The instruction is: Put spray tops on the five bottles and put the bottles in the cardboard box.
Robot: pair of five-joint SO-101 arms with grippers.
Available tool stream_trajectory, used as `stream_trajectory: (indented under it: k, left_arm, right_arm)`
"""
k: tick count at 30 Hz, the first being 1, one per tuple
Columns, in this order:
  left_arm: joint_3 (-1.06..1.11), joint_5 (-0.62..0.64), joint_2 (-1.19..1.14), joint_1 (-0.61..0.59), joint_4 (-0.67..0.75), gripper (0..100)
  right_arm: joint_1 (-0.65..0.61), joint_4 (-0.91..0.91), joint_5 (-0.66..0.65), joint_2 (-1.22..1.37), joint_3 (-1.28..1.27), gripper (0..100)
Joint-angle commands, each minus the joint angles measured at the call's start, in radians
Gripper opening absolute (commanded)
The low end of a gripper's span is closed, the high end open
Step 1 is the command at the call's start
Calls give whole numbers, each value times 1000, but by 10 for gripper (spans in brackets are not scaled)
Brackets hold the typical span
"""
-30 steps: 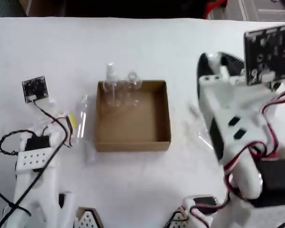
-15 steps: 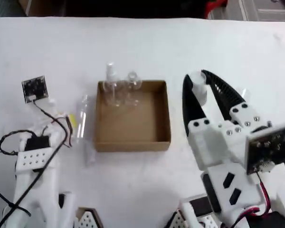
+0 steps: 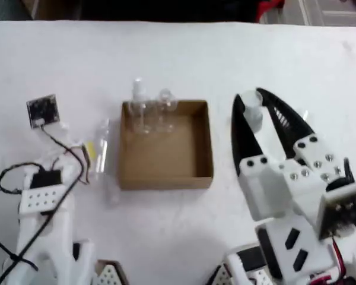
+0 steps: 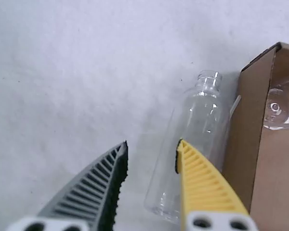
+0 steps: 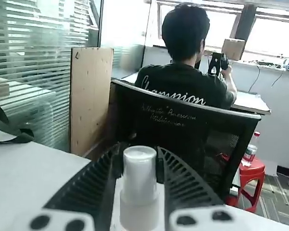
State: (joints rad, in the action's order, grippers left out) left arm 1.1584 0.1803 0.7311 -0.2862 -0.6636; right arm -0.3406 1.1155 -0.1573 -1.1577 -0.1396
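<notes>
Roughly two of five done: capped bottles (image 3: 149,110) stood inside the box (image 3: 166,181) at 12 o'clock, a bare bottle (image 4: 195,144) lay at its 9 o'clock beside the left gripper (image 4: 151,151), jaws spread, and the right gripper (image 3: 250,100) at 3 o'clock pinched a spray top (image 5: 138,185).

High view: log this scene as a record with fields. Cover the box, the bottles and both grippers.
box: cardboard, open, mid-table
in box: two upright bottles at the far wall, at least one with a top
beside box: bare bottle, no top, lying on the left arm's side
left gripper: open, next to the bare bottle, not holding it
right gripper: shut on a spray top, on the box's other side
</notes>
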Motion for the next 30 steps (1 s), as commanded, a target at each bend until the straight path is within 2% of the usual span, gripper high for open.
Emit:
stream_trajectory:
  k: [1, 8, 17, 24, 30]
  left_arm:
    - [-5, 8, 27, 12, 25, 158]
    - [-3, 8, 27, 12, 25, 158]
    - [-3, 8, 27, 12, 25, 158]
    - [-5, 8, 27, 12, 26, 158]
    - [-5, 8, 27, 12, 26, 158]
  right_arm:
    - [-5, -76, -9, 16, 26, 16]
    - [-5, -137, -9, 16, 9, 16]
    - [-7, -441, -11, 8, -203, 16]
    - [-140, -463, -20, 16, -187, 16]
    - [-179, -564, -20, 45, -193, 16]
